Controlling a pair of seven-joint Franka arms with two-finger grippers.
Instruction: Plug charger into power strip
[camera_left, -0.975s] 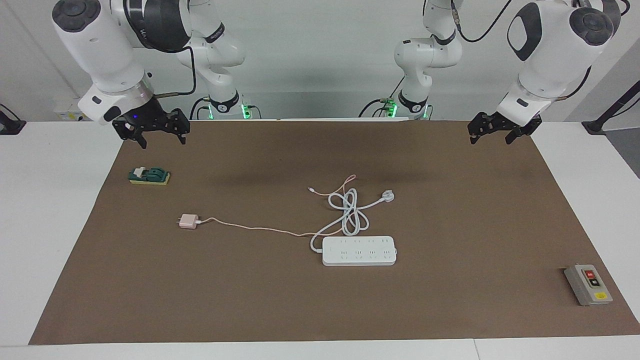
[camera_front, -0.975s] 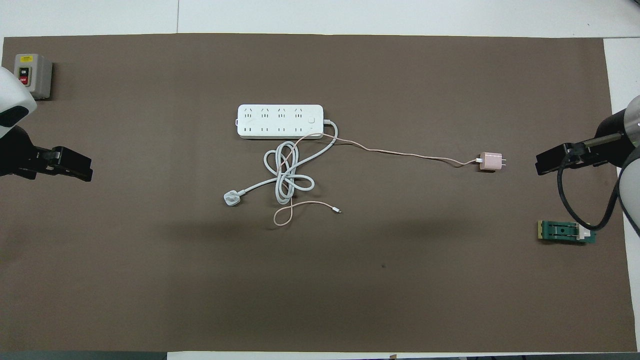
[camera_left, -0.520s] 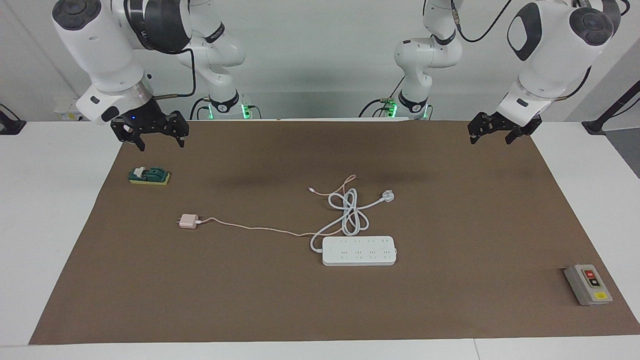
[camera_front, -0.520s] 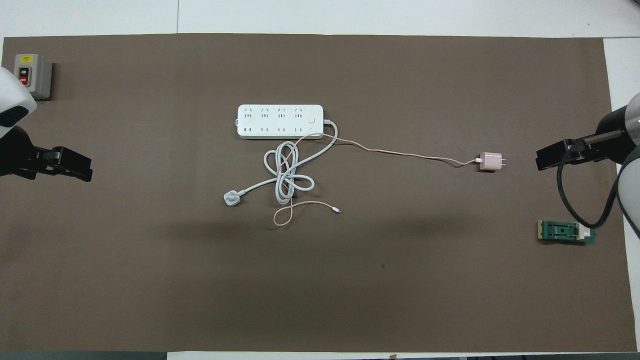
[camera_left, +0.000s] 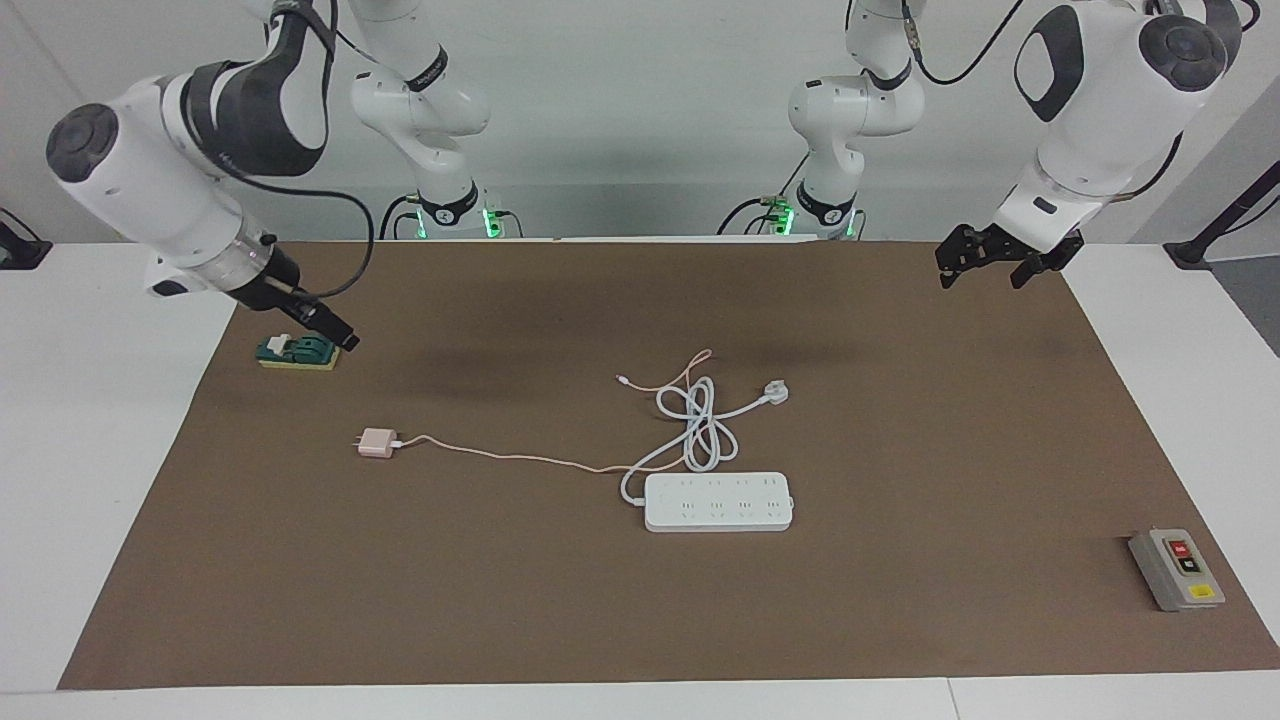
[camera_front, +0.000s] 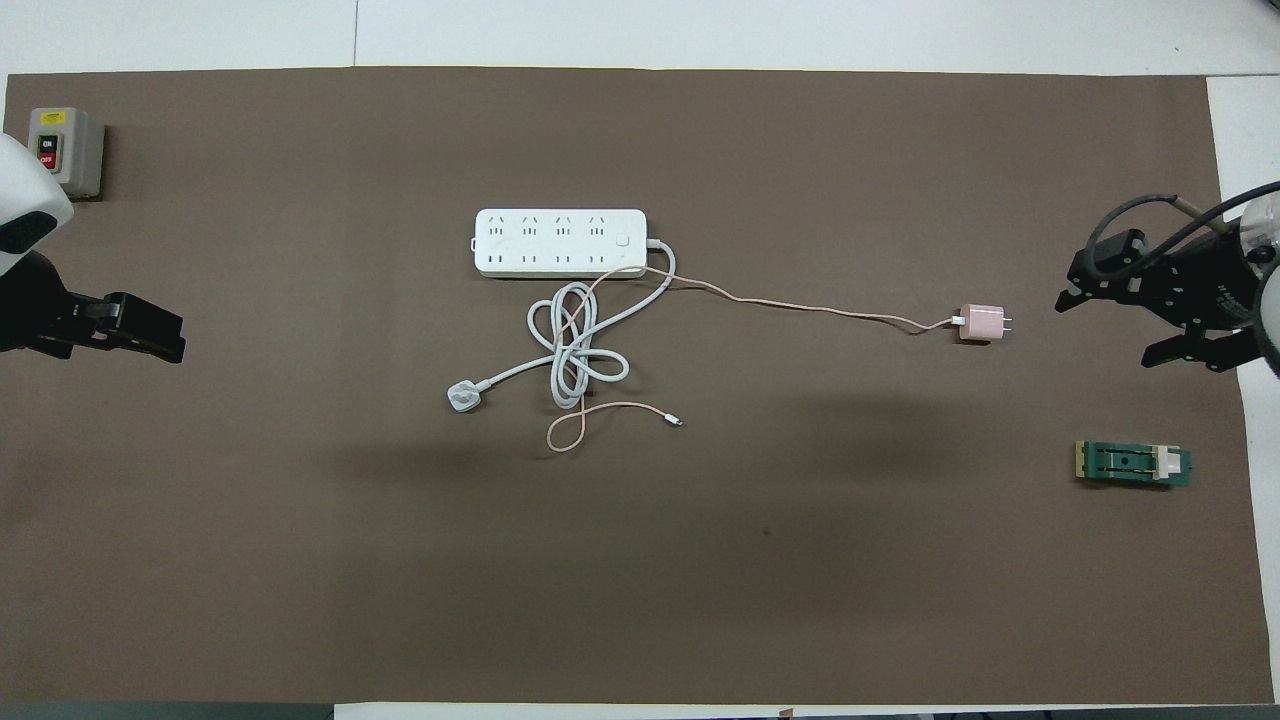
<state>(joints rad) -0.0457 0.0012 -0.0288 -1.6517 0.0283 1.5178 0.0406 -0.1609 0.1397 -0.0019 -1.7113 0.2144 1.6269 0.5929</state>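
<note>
The charger (camera_front: 983, 323) lies flat on the brown mat (camera_front: 900, 600), well apart from the power strip (camera_front: 560, 242), at three o'clock of it in the overhead view, prongs turned away from the strip. The right jaws are spread and empty, hung over the mat at three o'clock of the charger. The left jaws, also spread, are parked at the mat's nine o'clock edge, where that arm waits.

The small cube could be nudged and skidded instead of gripped. Its pink cable (camera_front: 800, 308) is laid over the strip's coiled white cord (camera_front: 575, 350), so a snag may be caused when it is carried. If pressed unheld, the strip may be slid.
</note>
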